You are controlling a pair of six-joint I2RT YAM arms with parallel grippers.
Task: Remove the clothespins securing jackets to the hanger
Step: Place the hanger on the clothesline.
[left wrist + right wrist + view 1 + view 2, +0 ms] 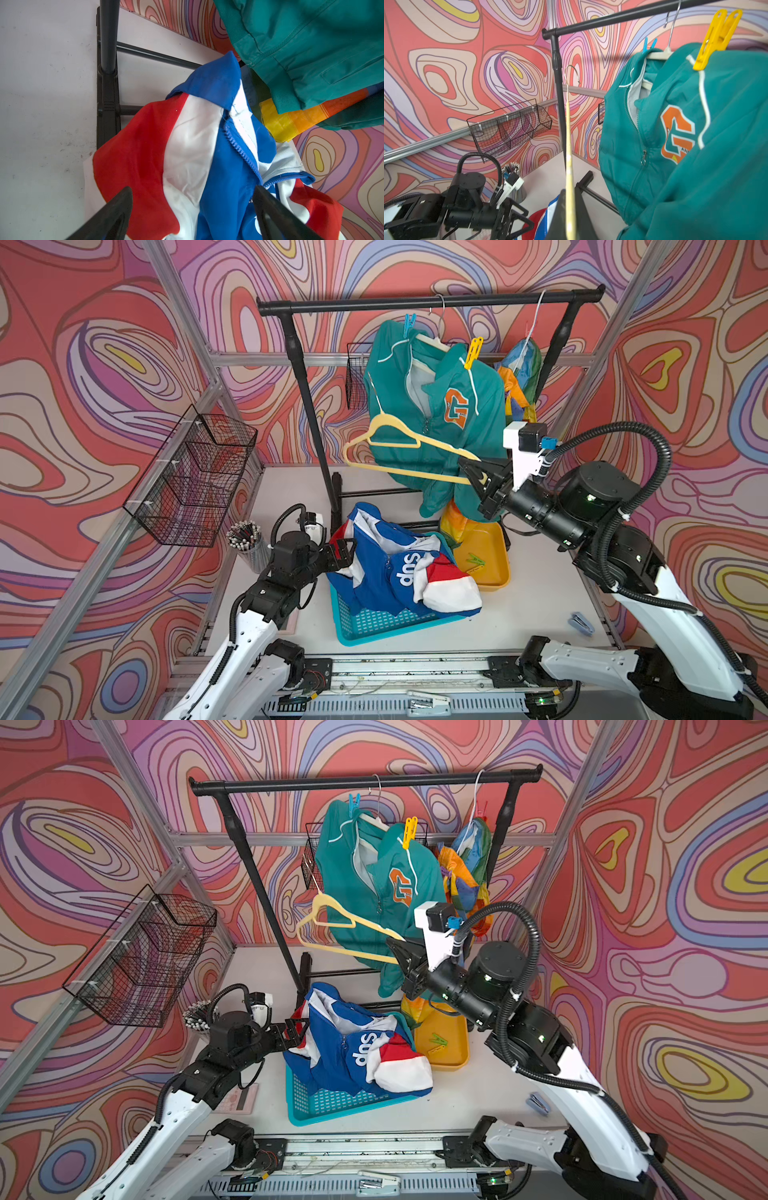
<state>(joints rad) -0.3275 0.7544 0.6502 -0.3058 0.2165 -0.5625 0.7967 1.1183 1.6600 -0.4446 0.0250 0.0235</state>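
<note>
Yellow clothespin [714, 39], seemingly light, stiff and sprung, on the limp teal jacket [716, 176], was best squeezed at its splayed tails; right claw [471, 473] pinched a bare hanger [569, 166], left claw [344, 549] spread.

We're in a robot lab cell: aluminium frame [257, 359], swirl-printed backdrop panels [83, 364], left arm [249, 635] and right arm [677, 614] mounted on a rail [415, 671] along the white desk [540, 610].

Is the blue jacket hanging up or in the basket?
In the basket. The blue jacket lies crumpled in the teal basket, off the rack.
</note>
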